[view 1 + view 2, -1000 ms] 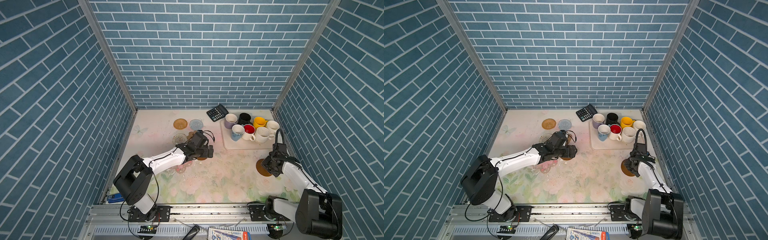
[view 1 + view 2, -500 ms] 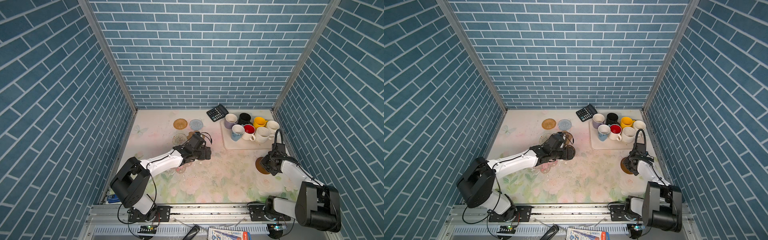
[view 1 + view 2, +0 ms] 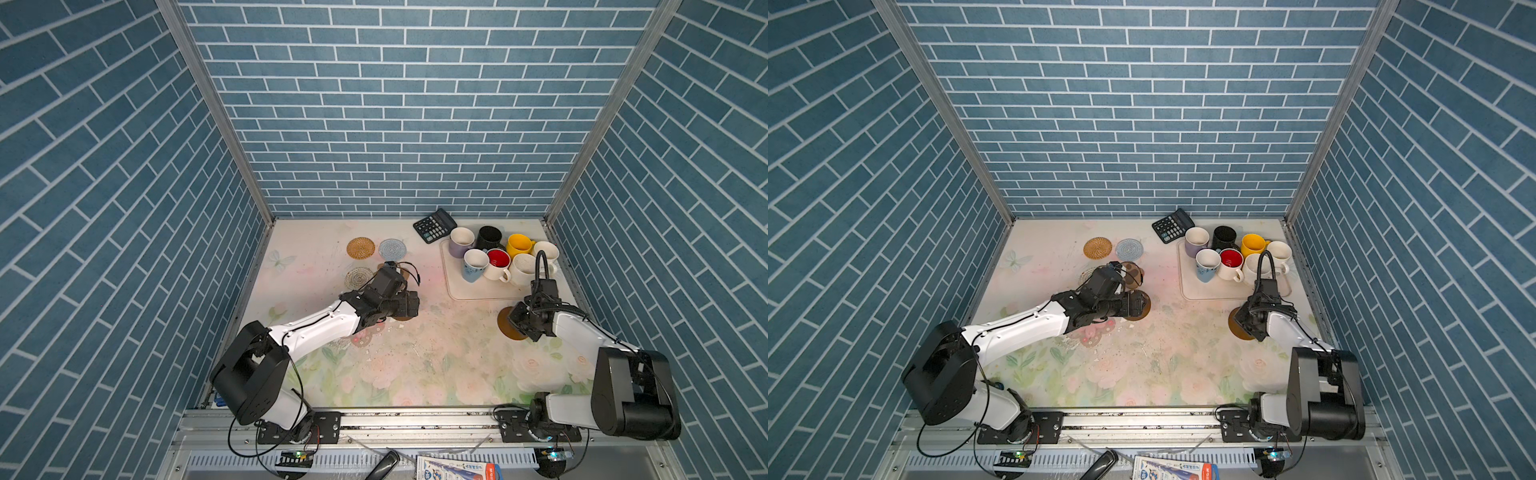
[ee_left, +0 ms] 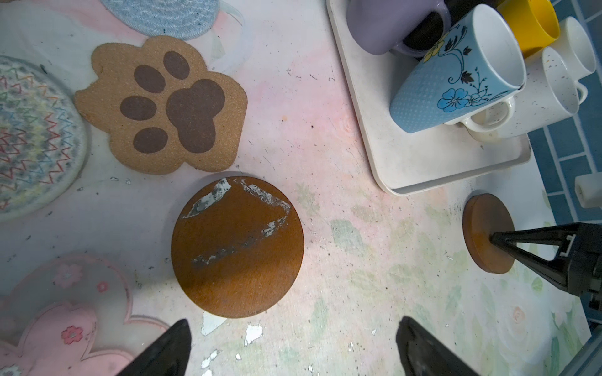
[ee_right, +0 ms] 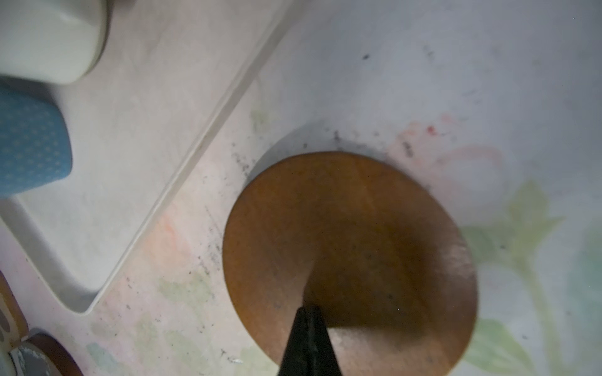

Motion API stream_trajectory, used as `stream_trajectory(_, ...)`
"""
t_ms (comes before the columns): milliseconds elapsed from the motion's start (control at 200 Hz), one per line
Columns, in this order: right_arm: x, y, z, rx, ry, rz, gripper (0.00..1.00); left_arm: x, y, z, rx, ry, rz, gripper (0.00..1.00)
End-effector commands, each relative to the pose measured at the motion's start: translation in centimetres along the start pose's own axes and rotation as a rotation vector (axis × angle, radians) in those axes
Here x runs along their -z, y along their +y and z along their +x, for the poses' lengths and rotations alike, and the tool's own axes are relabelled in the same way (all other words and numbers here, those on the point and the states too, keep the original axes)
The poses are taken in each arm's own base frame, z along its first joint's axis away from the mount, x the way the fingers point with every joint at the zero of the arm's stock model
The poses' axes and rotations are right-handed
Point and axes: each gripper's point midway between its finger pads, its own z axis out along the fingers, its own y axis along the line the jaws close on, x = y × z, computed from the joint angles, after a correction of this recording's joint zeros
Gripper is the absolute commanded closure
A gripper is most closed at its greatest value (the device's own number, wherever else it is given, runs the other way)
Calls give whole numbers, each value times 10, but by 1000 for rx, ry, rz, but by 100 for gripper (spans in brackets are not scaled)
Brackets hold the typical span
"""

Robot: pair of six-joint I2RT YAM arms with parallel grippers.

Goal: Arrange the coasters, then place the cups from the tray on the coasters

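Slid the right amber disc (image 3: 504, 328) leftward, toward the middle and a shade farther back, pushed along under the tip of the right gripper (image 5: 308, 314). Stretched the right arm farther out, with its elbow drawn up and inward. Pulled the left gripper (image 4: 293, 322) back a little from over the scuffed disc (image 4: 237, 247). Swung the left shoulder slightly outward.

Left arm (image 3: 316, 328) reaches low toward frame centre in both top views, left gripper (image 4: 293, 322) with its 2 fingers spread wide. Right gripper (image 3: 516, 322), right of centre, is pinched together, angled downward.
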Motion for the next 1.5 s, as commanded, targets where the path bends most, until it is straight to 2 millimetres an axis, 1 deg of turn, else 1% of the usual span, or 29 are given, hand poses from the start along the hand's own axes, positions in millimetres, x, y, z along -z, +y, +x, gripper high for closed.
stream_trajectory(0,-13,-7,55,96,228,72,100,5,9,1,8,-3,-28,1)
stream_trajectory(75,-14,3,64,156,254,73,100,7,10,0,10,-7,-28,1)
stream_trajectory(160,-16,13,73,184,270,50,100,7,12,1,9,-6,-34,1)
stream_trajectory(200,-16,16,76,190,273,48,100,8,13,0,8,-7,-39,1)
stream_trajectory(250,-13,19,75,196,259,48,100,9,13,0,10,-8,-39,1)
stream_trajectory(350,2,27,66,200,203,22,100,12,13,-1,10,-15,-34,1)
stream_trajectory(450,24,44,55,218,156,-25,100,15,12,-4,7,-24,-33,1)
stream_trajectory(505,37,49,47,240,129,-26,100,16,11,-5,5,-26,-32,1)
stream_trajectory(575,48,48,37,259,99,-3,100,15,11,-5,4,-26,-32,1)
stream_trajectory(630,52,44,29,248,97,1,100,14,11,-4,5,-25,-30,1)
stream_trajectory(710,54,34,15,203,90,-5,100,13,11,-4,5,-22,-27,1)
stream_trajectory(790,56,20,1,184,63,26,100,13,12,-2,4,-19,-30,1)
stream_trajectory(885,53,7,-10,172,53,68,100,13,16,-2,10,-18,-28,1)
stream_trajectory(1015,40,-9,-23,166,52,133,100,12,20,-1,17,-15,-28,1)
stream_trajectory(1200,16,-16,-30,153,89,162,100,10,24,3,21,-4,-34,1)
stream_trajectory(1265,8,-19,-29,149,102,169,100,10,25,4,23,-3,-34,1)
stream_trajectory(1355,-3,-24,-21,139,133,174,100,11,27,4,25,-3,-36,1)
stream_trajectory(1495,-11,-27,-5,141,165,162,100,14,28,2,29,-14,-33,1)
